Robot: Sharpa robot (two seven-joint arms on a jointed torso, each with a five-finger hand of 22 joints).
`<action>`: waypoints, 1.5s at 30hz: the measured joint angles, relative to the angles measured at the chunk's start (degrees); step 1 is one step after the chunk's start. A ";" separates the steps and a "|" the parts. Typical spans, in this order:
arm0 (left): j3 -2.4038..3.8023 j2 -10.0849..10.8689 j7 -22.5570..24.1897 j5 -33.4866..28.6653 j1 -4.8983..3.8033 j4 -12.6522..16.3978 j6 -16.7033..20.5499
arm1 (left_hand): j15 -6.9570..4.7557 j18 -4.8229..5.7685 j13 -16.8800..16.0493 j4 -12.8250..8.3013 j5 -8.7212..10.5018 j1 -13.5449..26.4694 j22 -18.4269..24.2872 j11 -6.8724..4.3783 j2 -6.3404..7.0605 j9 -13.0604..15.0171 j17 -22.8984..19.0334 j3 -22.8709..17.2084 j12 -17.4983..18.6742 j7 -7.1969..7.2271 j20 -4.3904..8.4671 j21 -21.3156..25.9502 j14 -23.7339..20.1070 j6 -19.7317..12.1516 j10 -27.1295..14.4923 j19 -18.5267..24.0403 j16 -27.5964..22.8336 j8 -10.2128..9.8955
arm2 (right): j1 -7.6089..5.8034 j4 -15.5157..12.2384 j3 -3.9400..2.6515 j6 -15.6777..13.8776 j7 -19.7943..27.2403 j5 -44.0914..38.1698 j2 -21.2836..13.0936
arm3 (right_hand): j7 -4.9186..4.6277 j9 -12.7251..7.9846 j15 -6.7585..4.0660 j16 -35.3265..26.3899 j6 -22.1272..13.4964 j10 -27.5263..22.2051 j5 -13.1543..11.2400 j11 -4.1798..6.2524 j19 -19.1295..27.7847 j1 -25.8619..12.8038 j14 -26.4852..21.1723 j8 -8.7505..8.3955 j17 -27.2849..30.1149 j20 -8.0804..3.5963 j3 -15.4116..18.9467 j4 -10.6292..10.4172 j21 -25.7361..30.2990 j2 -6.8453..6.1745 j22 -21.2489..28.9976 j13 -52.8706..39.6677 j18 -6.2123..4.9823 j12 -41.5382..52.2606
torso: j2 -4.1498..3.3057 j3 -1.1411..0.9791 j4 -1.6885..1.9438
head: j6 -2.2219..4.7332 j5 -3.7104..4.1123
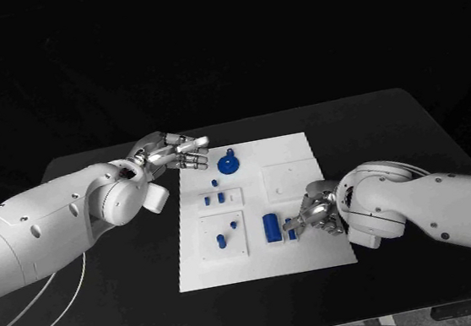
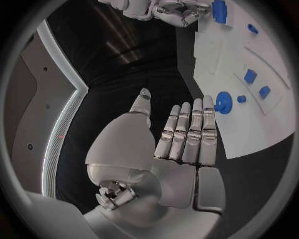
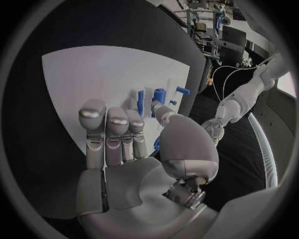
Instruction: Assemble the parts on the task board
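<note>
The parts (image 1: pixel 271 226) on the board (image 1: pixel 308 257), just beside the fingertips of the right hand (image 1: pixel 318 215), are judged light, rigid and smooth, best pinched across their sides, while that hand's fingers are curled and the left hand (image 1: pixel 172 153) is held empty with fingers extended.

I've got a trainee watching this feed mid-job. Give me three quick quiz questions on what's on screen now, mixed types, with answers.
1. True or false: the left robot hand is holding a blue part.
2. Which robot hand is over the white board? A) left B) right
3. Fill in: the round blue disc lies near the board's ___ edge, far or near.

Key: 1 false, its fingers are spread and empty; 2 B; 3 far.
</note>
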State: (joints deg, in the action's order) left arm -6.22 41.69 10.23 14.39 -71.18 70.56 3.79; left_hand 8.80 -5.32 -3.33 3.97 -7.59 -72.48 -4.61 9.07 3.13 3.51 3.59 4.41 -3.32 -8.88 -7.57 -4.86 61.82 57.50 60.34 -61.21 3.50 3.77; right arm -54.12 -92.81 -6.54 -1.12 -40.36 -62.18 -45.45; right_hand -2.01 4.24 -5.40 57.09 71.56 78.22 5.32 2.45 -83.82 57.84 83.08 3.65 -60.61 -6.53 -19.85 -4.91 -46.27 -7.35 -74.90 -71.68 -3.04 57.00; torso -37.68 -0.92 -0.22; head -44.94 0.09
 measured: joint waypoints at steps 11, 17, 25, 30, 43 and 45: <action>0.00 -0.02 -0.19 0.10 0.00 -0.11 0.00 | 0.00 0.00 0.00 0.00 0.00 0.00 -0.01 0.00 0.00 0.00 0.00 0.00 0.00 0.00 0.00 0.00 0.00 0.00 0.00 0.00 0.00 0.00 | 0.02 -0.51 0.00 0.51 0.04 -0.14 -0.62 | -0.19 0.16 0.01 0.00 0.21 0.00 -0.22 0.00 0.00 1.60 -0.01 0.01 0.01 0.00 0.15 1.63 0.00 -0.70 0.00 0.04 0.00 0.00 | -0.02 -0.01 -0.03 | -0.12 0.00; 0.00 -0.03 -0.21 0.14 0.00 -0.12 0.02 | -0.21 0.00 0.00 0.24 0.00 0.00 -0.01 0.00 0.00 0.00 0.00 -0.24 0.00 0.00 0.00 0.00 -0.21 0.00 0.00 0.00 0.00 0.00 | 0.03 -0.20 0.00 0.56 0.10 -0.80 -1.04 | -0.18 0.09 0.01 0.00 0.22 0.00 -0.68 0.00 0.00 3.00 -0.01 0.01 0.05 0.00 0.78 2.78 0.00 -0.66 0.00 0.04 0.00 0.00 | -0.02 -0.05 -0.07 | 0.04 0.04; 0.00 -0.05 1.02 -0.41 0.00 -0.14 0.85 | -0.20 0.00 0.00 -0.09 0.00 0.00 -0.01 0.00 0.00 0.00 0.00 0.09 0.00 0.00 0.00 0.00 -0.20 0.00 0.01 0.00 0.00 0.00 | 0.13 1.32 -3.31 -0.99 3.04 -1.02 -2.63 | -1.22 0.11 0.01 -0.45 -3.32 -0.32 -1.82 -0.31 0.00 3.96 -0.01 0.01 0.33 0.00 2.70 -1.76 1.10 -3.47 0.00 0.08 -0.01 0.00 | 0.08 -0.13 -0.16 | 0.91 0.31; 0.05 -0.07 3.00 -2.72 0.01 -0.75 2.16 | -0.31 0.00 0.00 -2.12 -0.37 0.29 -0.02 -0.51 -1.11 0.00 0.00 0.88 0.00 0.00 0.00 0.00 0.15 0.00 0.51 0.00 0.00 0.00 | -0.83 3.83 -6.04 -2.97 9.30 0.56 -2.80 | -1.62 0.48 0.01 -0.81 -4.12 -0.53 0.03 -0.52 0.00 5.28 -0.01 0.01 0.45 0.00 6.27 -3.14 1.53 -2.71 0.00 0.41 0.00 -0.46 | 0.42 -0.09 -0.38 | 1.88 0.45; 0.20 -2.48 6.92 -11.76 -0.32 -8.20 4.84 | -0.08 0.51 0.00 -3.73 -0.80 0.25 0.47 -0.71 -2.22 0.00 0.00 1.66 0.00 0.37 -0.71 0.57 -1.79 -0.16 -0.51 3.46 0.00 0.00 | -4.71 26.31 -7.73 -8.40 33.48 17.44 6.91 | -3.67 -0.39 3.03 -17.54 -9.05 -12.81 15.09 -3.25 5.33 12.01 -10.17 0.01 15.37 2.93 25.01 7.40 36.34 9.17 10.14 24.51 -2.32 -26.96 | 3.33 0.37 -2.16 | 6.06 -0.46; 0.21 -3.33 7.29 -12.76 -0.34 -9.58 5.15 | -0.18 1.05 0.00 -3.79 -0.80 0.49 0.47 -0.86 -2.46 0.00 0.00 1.60 0.00 0.55 -0.90 0.57 -2.48 -0.14 -0.66 5.26 0.00 0.00 | -4.80 30.04 -8.06 -8.97 36.82 20.71 8.48 | -4.86 -0.55 5.16 -23.21 -11.48 -15.34 15.03 -5.28 10.51 12.51 -15.27 0.01 20.12 4.80 24.29 8.11 40.51 9.66 15.20 33.92 -2.37 -35.05 | 3.66 0.37 -2.42 | 6.69 -0.58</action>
State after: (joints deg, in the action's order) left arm -6.01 38.37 17.53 1.63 -71.51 60.98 8.93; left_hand 8.62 -4.27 -3.33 0.18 -8.38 -71.99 -4.14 8.20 0.67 3.51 3.59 6.00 -3.32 -8.33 -8.47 -4.29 59.34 57.36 59.67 -55.96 3.50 3.77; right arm -58.92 -62.77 -14.61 -10.09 -3.54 -41.47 -36.98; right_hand -6.87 3.69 -0.24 33.87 60.07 62.88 20.35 -2.83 -73.31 70.35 67.81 3.66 -40.49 -1.74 4.44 3.21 -5.76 2.31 -59.70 -37.76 -5.41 21.95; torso -34.02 -0.55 -2.64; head -38.25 -0.49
